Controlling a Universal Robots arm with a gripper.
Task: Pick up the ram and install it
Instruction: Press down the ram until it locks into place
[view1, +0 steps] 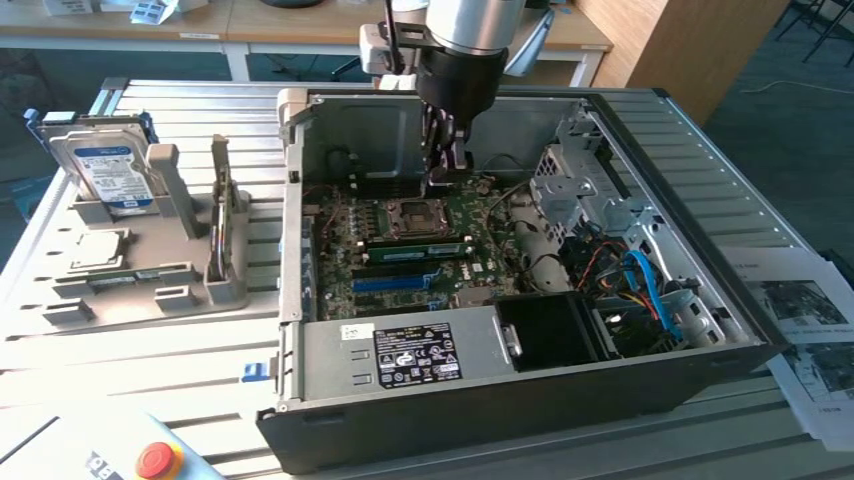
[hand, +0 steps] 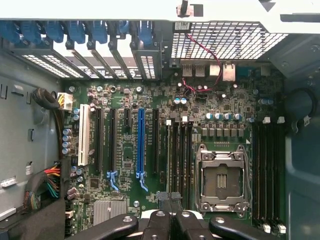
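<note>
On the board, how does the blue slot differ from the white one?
The blue slot is clearly longer than the white slot. The blue slot ends in a blue latch, while the white slot shows none. The white slot lies nearer the board's edge, by a row of capacitors, and the blue slot sits further in, with black slots between them. Both run parallel and both are empty.
</note>
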